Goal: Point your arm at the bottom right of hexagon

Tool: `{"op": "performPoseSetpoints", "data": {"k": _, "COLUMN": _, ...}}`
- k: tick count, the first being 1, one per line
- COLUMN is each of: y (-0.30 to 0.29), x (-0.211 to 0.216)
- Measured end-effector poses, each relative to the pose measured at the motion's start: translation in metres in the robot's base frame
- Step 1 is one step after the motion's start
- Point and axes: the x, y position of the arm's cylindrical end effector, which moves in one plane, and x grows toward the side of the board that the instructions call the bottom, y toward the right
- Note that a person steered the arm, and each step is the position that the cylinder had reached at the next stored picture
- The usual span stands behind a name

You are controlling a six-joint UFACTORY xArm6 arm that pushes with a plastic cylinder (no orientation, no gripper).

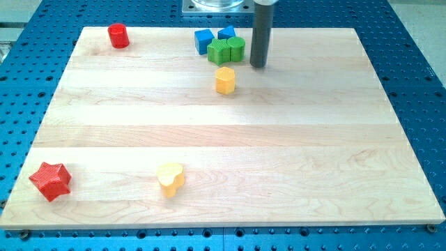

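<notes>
The yellow hexagon block (225, 80) sits on the wooden board (230, 139) in its upper middle. My tip (258, 65) is at the end of the dark rod, to the right of the hexagon and slightly above it in the view, with a gap between them. The tip also stands just right of a green cylinder (236, 49) and a green block (219, 51).
Two blue blocks (203, 39) (227, 33) lie above the green ones. A red cylinder (118, 35) is at the upper left. A red star (50, 180) is at the lower left. A yellow heart (171, 178) is at the lower middle.
</notes>
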Motion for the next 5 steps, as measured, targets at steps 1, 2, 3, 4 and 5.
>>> {"op": "performPoseSetpoints", "data": {"k": 1, "y": -0.036, "x": 0.043}}
{"op": "performPoseSetpoints", "data": {"k": 2, "y": -0.050, "x": 0.087}}
{"op": "performPoseSetpoints", "data": {"k": 3, "y": -0.053, "x": 0.090}}
{"op": "performPoseSetpoints", "data": {"k": 4, "y": -0.053, "x": 0.090}}
{"op": "performPoseSetpoints", "data": {"k": 5, "y": -0.053, "x": 0.091}}
